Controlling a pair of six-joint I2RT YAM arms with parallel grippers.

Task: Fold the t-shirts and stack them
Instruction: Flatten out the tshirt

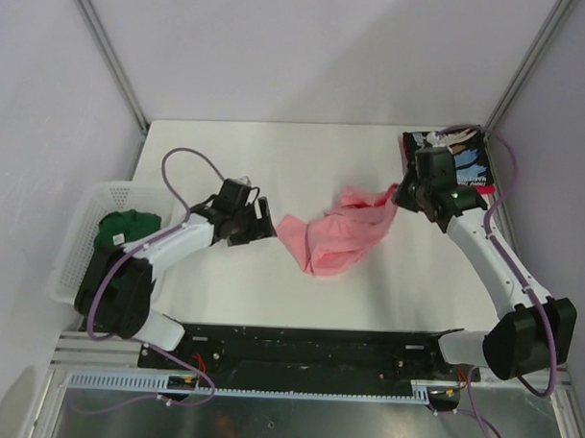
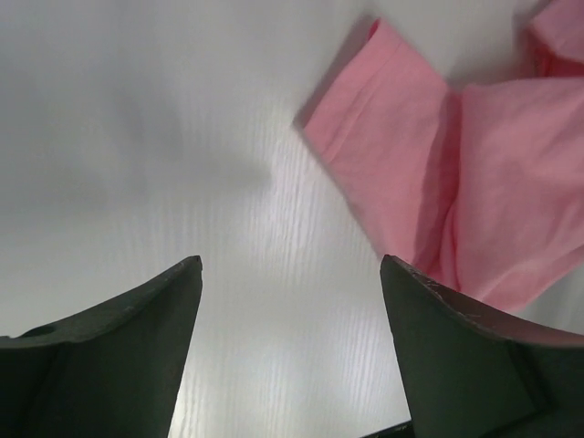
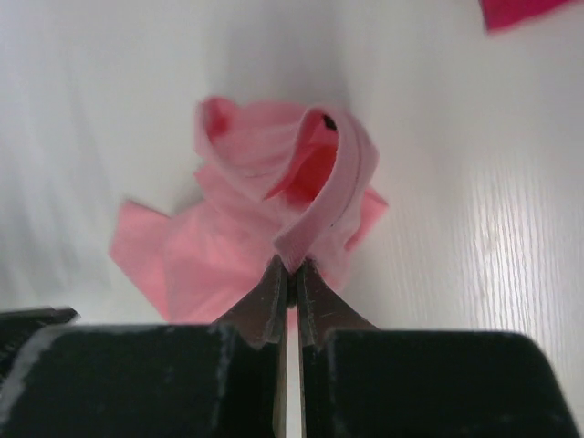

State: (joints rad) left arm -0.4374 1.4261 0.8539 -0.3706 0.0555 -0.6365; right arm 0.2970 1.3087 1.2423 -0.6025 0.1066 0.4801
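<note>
One edge of the pink t-shirt [image 1: 335,235] sits clamped in my right pincer [image 3: 290,274] at centre frame, to pull it flat; my left pincer [image 2: 290,265] gapes wide beside the sleeve, ready.

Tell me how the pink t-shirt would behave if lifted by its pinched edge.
Probably floppy: the pink t-shirt lies crumpled, and its edge loops limply above the shut right gripper. It likely hangs and drags rather than holding shape. Seems light; a thin pinch holds the fold up.
</note>
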